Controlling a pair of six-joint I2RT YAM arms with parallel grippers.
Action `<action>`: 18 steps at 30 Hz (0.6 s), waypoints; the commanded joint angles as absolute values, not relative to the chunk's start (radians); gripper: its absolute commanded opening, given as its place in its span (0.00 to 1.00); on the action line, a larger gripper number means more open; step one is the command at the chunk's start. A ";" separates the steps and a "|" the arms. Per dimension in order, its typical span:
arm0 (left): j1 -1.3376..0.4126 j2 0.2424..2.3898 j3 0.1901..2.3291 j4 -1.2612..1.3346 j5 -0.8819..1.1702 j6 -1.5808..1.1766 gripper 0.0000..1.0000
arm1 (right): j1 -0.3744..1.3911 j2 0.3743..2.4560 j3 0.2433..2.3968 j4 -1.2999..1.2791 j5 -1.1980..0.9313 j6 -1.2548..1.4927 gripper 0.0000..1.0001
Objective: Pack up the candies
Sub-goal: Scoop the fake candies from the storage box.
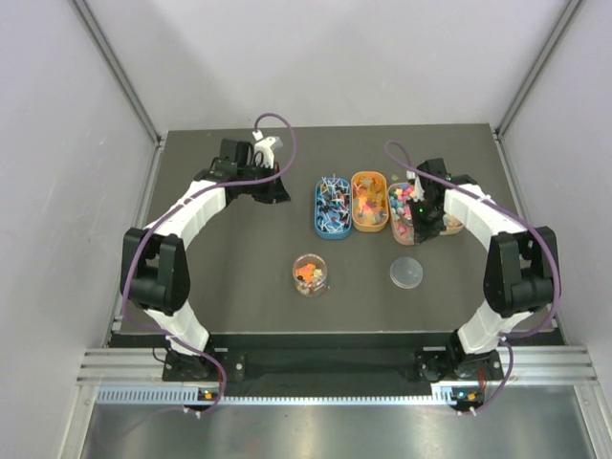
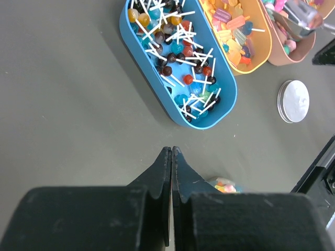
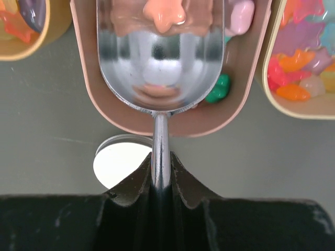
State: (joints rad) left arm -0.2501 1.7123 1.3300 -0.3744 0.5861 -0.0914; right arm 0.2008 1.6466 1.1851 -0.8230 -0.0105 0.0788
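Right gripper (image 3: 160, 172) pinches scoop (image 3: 159, 57) handle; bowl sits in pink tray (image 3: 209, 123), candies (image 3: 220, 88) at its lip. Push deeper under the pile, keep bowl level on lift toward jar (image 1: 310, 273). Left gripper (image 2: 171, 157) pressed together, empty, hovers short of the blue tray (image 2: 205, 125).

The table (image 1: 239, 277) is plain dark grey. The blue tray (image 2: 142, 68) holds lollipops (image 2: 180, 57) with white sticks and red, brown, blue and amber heads. At its 3 o'clock from above, the orange tray (image 2: 242, 70) carries pink, yellow and orange candies (image 2: 230, 26). The dusty pink tray (image 3: 172, 125) holds a peach star, a pale pink piece and, at 4 o'clock of the mirror-silver scoop (image 3: 157, 63), a green one. The lid (image 3: 118, 164) is white, silver-rimmed. The jar (image 1: 310, 274) is clear, orange and pink inside. The left gripper (image 2: 171, 151) and right gripper (image 3: 161, 159) are black; the arms (image 1: 196, 206) white with black joints, the cables (image 1: 285, 134) purple.
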 commanded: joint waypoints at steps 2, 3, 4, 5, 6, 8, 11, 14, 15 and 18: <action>-0.245 1.683 1.312 -0.353 0.594 -0.094 0.00 | 0.207 1.710 1.279 -0.759 -0.021 0.067 0.00; -0.245 1.684 1.310 -0.354 0.594 -0.094 0.00 | 0.207 1.724 1.284 -0.758 -0.021 0.061 0.00; -0.245 1.686 1.310 -0.354 0.594 -0.094 0.00 | 0.207 1.732 1.285 -0.755 -0.021 0.058 0.00; -0.245 1.686 1.310 -0.354 0.595 -0.097 0.00 | 0.207 1.736 1.284 -0.753 -0.028 0.057 0.00; -0.245 1.687 1.310 -0.351 0.594 -0.097 0.00 | 0.207 1.747 1.279 -0.750 -0.031 0.054 0.00; -0.245 1.692 1.307 -0.348 0.597 -0.101 0.00 | 0.207 1.758 1.275 -0.744 -0.043 0.052 0.00; -0.245 1.695 1.298 -0.347 0.600 -0.098 0.00 | 0.207 1.772 1.266 -0.738 -0.046 0.048 0.00; -0.245 1.695 1.295 -0.344 0.600 -0.095 0.00 | 0.203 1.781 1.269 -0.749 -0.063 0.040 0.00; -0.245 1.697 1.296 -0.344 0.600 -0.095 0.00 | 0.198 1.784 1.272 -0.756 -0.074 0.037 0.00; -0.245 1.698 1.307 -0.347 0.600 -0.104 0.00 | 0.186 1.783 1.272 -0.769 -0.106 0.029 0.00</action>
